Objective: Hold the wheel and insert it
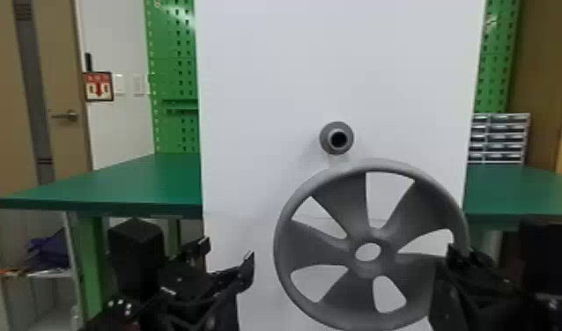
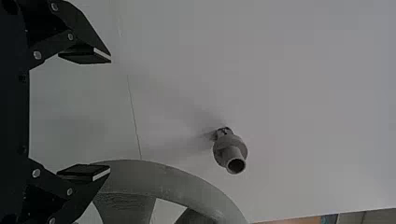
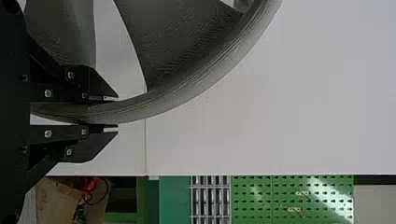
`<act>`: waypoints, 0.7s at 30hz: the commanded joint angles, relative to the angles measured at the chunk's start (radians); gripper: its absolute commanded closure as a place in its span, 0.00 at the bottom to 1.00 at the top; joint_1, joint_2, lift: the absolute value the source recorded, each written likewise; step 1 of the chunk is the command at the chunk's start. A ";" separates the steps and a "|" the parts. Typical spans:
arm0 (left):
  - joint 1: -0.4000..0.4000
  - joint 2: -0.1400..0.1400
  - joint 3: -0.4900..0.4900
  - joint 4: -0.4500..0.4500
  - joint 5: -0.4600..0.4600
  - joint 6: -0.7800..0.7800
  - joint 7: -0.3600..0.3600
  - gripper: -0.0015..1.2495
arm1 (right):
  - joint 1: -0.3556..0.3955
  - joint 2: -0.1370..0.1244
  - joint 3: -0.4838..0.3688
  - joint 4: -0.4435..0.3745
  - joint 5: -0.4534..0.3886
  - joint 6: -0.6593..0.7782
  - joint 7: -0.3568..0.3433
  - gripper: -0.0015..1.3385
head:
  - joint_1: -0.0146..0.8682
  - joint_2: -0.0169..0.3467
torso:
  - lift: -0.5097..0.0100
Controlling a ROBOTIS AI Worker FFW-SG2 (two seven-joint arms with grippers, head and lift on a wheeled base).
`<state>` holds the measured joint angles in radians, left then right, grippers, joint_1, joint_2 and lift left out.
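Observation:
In the head view my right gripper [image 1: 458, 259] is at the right side of the grey spoked wheel [image 1: 322, 246]. The right wrist view has the gripper [image 3: 112, 112] shut on the rim of the wheel [image 3: 187, 88], one finger on each side. The wheel stands upright, its round centre hole below and slightly right of the grey peg [image 1: 326, 138] on the white board. My left gripper [image 1: 229, 255] stands open left of the wheel, apart from it. In the left wrist view that gripper [image 2: 109, 114] has nothing between its fingers; the wheel [image 2: 187, 186] and the peg [image 2: 229, 147] lie beyond.
The tall white board [image 1: 258, 88] rises behind the wheel. Green tabletops [image 1: 117, 185] extend on both sides of it, with a drawer cabinet [image 1: 498, 138] at the right. A shelf with a purple item [image 1: 51, 251] stands at lower left.

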<state>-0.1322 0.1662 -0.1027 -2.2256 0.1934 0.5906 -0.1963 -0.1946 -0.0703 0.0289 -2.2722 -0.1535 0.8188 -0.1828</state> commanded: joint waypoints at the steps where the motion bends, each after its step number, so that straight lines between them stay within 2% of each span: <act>1: 0.000 0.001 -0.002 0.001 0.000 0.000 0.000 0.33 | -0.037 0.012 0.003 0.000 -0.001 0.031 -0.001 0.89 | 0.22 0.32 | 0.03; 7: 0.000 0.001 -0.002 0.001 0.000 0.000 0.000 0.33 | -0.094 0.029 0.002 0.000 0.002 0.085 0.000 0.89 | 0.22 0.32 | 0.03; 21: 0.002 0.001 -0.003 0.001 -0.003 0.000 0.000 0.33 | -0.200 0.040 0.005 -0.001 -0.011 0.123 0.000 0.89 | 0.22 0.32 | 0.03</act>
<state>-0.1312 0.1671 -0.1058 -2.2242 0.1913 0.5906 -0.1963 -0.3706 -0.0359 0.0351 -2.2718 -0.1569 0.9361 -0.1829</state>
